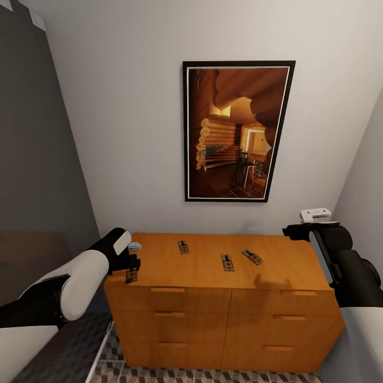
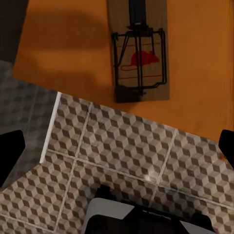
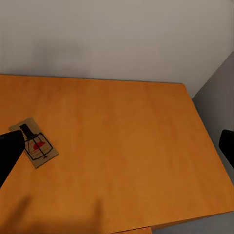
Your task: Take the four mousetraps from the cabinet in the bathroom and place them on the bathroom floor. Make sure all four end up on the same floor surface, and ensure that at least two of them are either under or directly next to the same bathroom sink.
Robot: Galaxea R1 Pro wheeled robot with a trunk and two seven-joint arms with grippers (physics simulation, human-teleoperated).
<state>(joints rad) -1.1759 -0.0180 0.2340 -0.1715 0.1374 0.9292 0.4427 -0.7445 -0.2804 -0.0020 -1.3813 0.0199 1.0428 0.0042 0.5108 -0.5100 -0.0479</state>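
Four mousetraps show in the head view. One [image 1: 131, 275] lies at the cabinet's [image 1: 223, 319] front left corner, about seven o'clock on its top, just beside the left hand [image 1: 133, 261], whose black fingertips [image 2: 10, 153] stand wide apart, released, holding nothing. The other three [image 1: 183, 247] [image 1: 227, 262] [image 1: 252, 257] lie apart across the middle. The right hand [image 3: 117, 146] hovers over the surface at three o'clock, spread open and empty. A framed picture [image 1: 238, 131] hangs at twelve o'clock; cube-patterned bathroom floor [image 1: 159, 375] lies below.

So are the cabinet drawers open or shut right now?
Shut. In the head view every drawer front on the cabinet sits flush, with no gap or shadow showing. Four mousetraps lie flat on its top.
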